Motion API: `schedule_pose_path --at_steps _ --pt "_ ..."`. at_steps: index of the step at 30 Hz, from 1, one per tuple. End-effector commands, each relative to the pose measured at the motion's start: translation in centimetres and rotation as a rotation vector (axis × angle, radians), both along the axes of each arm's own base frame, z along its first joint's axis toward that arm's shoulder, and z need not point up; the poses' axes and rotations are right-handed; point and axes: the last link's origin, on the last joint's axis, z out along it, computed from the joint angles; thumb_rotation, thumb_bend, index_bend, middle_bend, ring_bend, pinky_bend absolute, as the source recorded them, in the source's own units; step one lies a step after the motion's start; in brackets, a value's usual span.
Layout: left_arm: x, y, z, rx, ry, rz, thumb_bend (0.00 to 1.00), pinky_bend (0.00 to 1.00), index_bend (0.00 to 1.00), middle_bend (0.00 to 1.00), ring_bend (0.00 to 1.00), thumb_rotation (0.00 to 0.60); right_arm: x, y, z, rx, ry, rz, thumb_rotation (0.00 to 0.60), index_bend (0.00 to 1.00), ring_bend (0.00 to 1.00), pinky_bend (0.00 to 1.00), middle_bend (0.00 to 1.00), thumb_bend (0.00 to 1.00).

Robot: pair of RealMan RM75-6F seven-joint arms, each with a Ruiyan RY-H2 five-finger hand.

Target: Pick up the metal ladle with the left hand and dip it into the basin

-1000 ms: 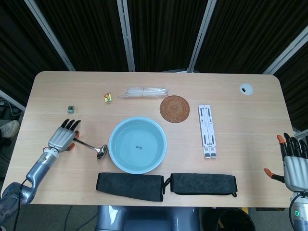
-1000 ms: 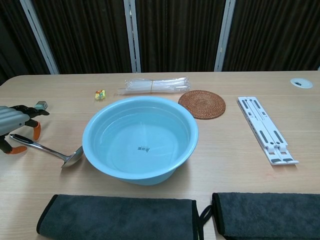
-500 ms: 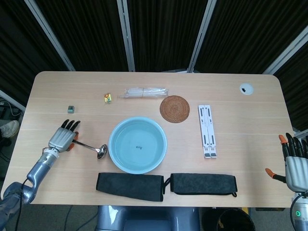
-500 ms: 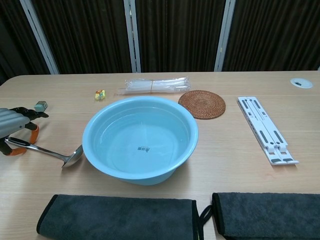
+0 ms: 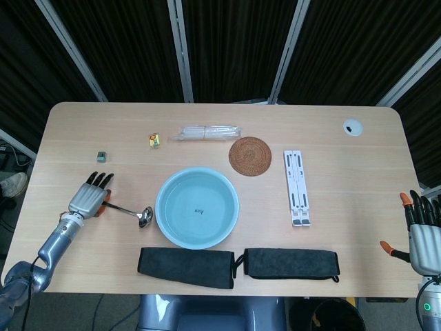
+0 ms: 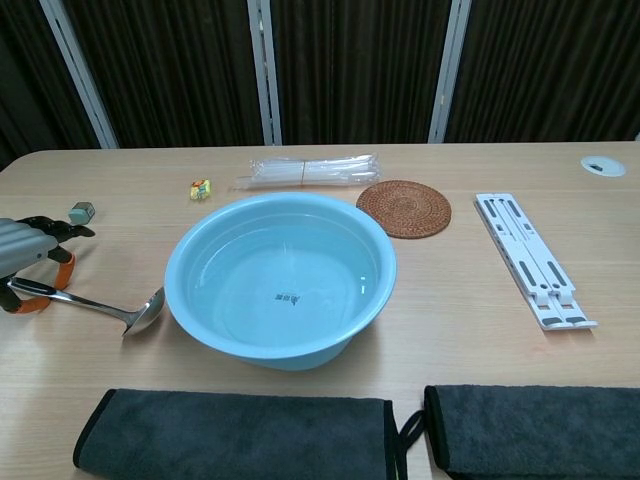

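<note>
Metal ladle (image 6: pixel 95 307) lies on the table (image 5: pixel 344 179), its bowl just beside the left rim of the light blue basin (image 5: pixel 197 207), handle reaching left. We see our left hand (image 5: pixel 88 198) over the handle's end, fingers curled down around it; whether the grasp is firm we cannot tell. Our right hand (image 5: pixel 422 231) hovers above the table at its right edge, fingers spread, holding nothing. Two dark towels (image 5: pixel 186 267) lie along the near edge.

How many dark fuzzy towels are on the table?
2. One dark towel lies at the table's near edge just in front of the blue basin; the other dark towel lies beside it, further right. None looks hidden.
</note>
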Motion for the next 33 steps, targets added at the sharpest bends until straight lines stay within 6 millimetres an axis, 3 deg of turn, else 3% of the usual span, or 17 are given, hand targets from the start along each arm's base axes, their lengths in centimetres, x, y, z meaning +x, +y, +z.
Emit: schedule_pose_path --at_steps 1,10,18,33 --pt "0.0 0.0 0.1 0.001 -0.002 -0.001 0.51 0.0 0.58 0.0 0.0 0.6 0.0 0.0 0.0 0.001 0.0 -0.001 0.468 0.0 0.0 0.0 0.0 0.0" --pt "0.0 -0.4 0.4 0.012 -0.063 -0.005 0.61 0.0 0.75 0.0 0.0 0.6 0.0 -0.1 -0.1 0.006 0.001 -0.003 0.462 0.0 0.0 0.0 0.0 0.0" --pt "0.4 -1.4 1.7 0.028 -0.145 -0.048 0.74 0.0 0.79 0.0 0.0 0.6 0.1 0.0 -0.2 0.012 0.002 0.0 0.467 0.0 0.0 0.0 0.0 0.0" --pt "1.5 -4.4 4.5 0.027 -0.286 -0.12 0.8 0.0 0.82 0.0 0.0 0.6 0.2 0.1 -0.3 0.018 -0.002 0.003 0.469 0.0 0.0 0.0 0.0 0.0"
